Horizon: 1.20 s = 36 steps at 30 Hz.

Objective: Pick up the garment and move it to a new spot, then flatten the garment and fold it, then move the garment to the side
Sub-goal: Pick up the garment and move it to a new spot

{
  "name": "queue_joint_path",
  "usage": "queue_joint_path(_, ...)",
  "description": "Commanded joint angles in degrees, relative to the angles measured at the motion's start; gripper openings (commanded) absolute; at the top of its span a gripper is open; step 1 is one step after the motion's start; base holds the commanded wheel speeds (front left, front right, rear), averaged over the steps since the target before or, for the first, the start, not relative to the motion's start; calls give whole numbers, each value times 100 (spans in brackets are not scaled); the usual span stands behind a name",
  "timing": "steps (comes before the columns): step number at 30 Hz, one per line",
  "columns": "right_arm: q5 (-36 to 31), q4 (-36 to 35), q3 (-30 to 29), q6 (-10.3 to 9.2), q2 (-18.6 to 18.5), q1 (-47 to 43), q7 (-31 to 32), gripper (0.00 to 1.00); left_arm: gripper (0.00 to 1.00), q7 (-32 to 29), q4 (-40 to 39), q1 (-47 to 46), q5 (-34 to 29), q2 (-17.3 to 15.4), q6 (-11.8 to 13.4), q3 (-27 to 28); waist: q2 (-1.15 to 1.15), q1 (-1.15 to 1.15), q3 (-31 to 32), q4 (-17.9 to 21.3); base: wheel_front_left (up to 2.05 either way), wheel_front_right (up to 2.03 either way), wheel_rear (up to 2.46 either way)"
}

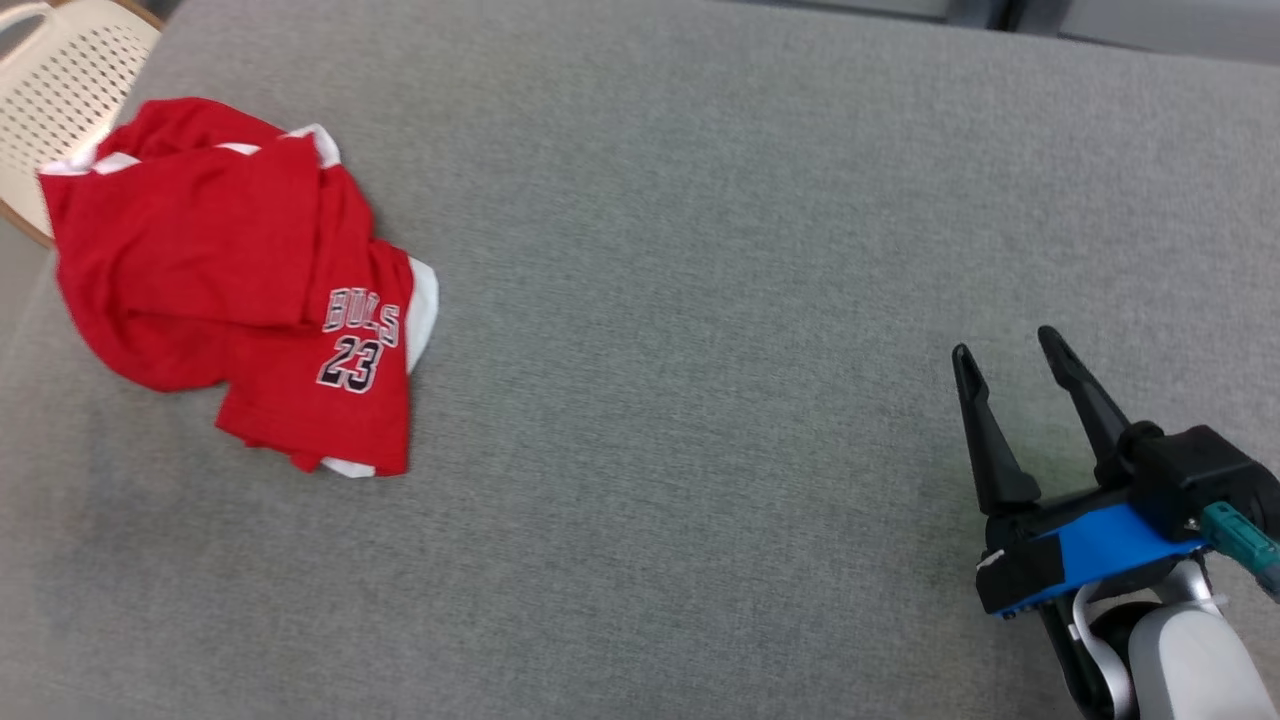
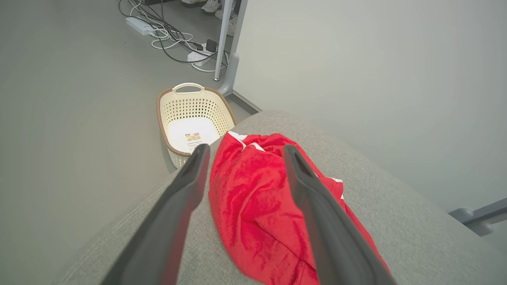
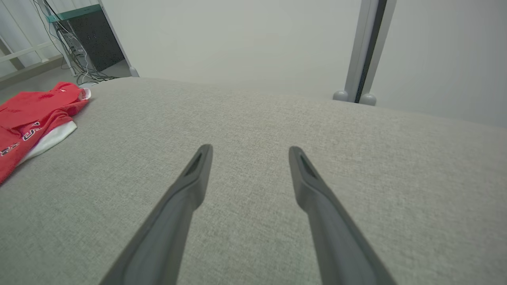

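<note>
both jaws spread, empty: left gripper [image 2: 245,149] points toward the crumpled red garment [image 1: 240,280] at the grey surface's [image 1: 700,300] far left; right gripper [image 1: 1005,341] near right. pickup looks pending: lower, pinch a fold.

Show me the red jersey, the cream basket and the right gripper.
red jersey [image 1: 200,320], head view, on plain red cloth, left of the lettering.
cream basket [image 2: 194,109], left wrist view, on its perforated far wall.
right gripper [image 1: 1005,341], head view, midway between its open fingertips.

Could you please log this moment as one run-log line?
phase: pre-grasp | garment: crumpled, ungrasped | left gripper: open, aimed at garment | right gripper: open, empty
</note>
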<state>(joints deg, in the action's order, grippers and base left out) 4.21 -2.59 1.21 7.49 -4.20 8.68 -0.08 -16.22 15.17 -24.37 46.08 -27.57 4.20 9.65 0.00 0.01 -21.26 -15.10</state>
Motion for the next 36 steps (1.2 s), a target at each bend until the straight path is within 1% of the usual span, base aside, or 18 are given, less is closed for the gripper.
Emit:
queue_joint_path(1,-45,-77,-4,1,-38,116,-13,100,100,-56,10,-128,68,-52,75,96,0,-1,-617,494,0,0,0)
queue_joint_path(4,-38,-208,-43,1,-76,228,-28,100,100,-247,138,-190,235,-234,167,310,0,-1,-921,709,0,0,0)
queue_joint_path(8,-35,-338,-129,1,-115,234,-36,100,100,-395,514,-361,423,-426,101,486,0,-1,-1217,930,0,0,0)
queue_joint_path(11,-37,-435,-211,1,-100,199,-60,100,100,-579,797,-444,514,-510,81,479,0,-1,-1347,1081,0,0,0)
queue_joint_path(16,34,-478,-203,1,-61,243,-118,100,100,-1044,1249,-557,746,-496,117,437,0,-1,-1453,1251,0,0,0)
queue_joint_path(17,41,-474,-189,1,-47,257,-125,100,100,-1192,1338,-575,813,-472,62,397,0,-1,-1457,1273,0,0,0)
queue_joint_path(19,68,-452,-147,1,-28,287,-151,100,100,-1306,1542,-535,870,-419,65,376,0,-1,-1452,1324,0,0,0)
queue_joint_path(20,86,-435,-138,1,-18,299,-168,100,56,-1304,1631,-499,865,-415,72,371,0,-1,-1438,1346,0,0,0)
queue_joint_path(21,92,-418,-124,1,-5,304,-187,100,23,-1329,1730,-454,877,-405,61,358,0,-1,-1413,1366,0,0,0)
queue_joint_path(22,87,-408,-117,1,3,304,-196,100,0,-1405,1809,-406,904,-365,26,319,0,-1,-1391,1381,0,0,0)
queue_joint_path(26,109,-341,-182,1,28,270,-222,100,0,-1350,1932,-378,898,-305,-245,197,0,-1,-1226,1345,0,0,0)
queue_joint_path(28,118,-301,-187,1,39,244,-245,100,0,-1289,1945,-423,837,-341,-348,153,0,-1,-1097,1310,0,0,0)
queue_joint_path(32,157,-188,-122,1,54,236,-293,100,0,-853,1805,-602,610,-637,-470,183,0,-1,-754,1264,0,0,0)
queue_joint_path(36,251,-36,-95,1,80,168,-344,100,0,-574,1491,-778,279,-844,-564,13,0,-1,-314,1220,0,0,0)
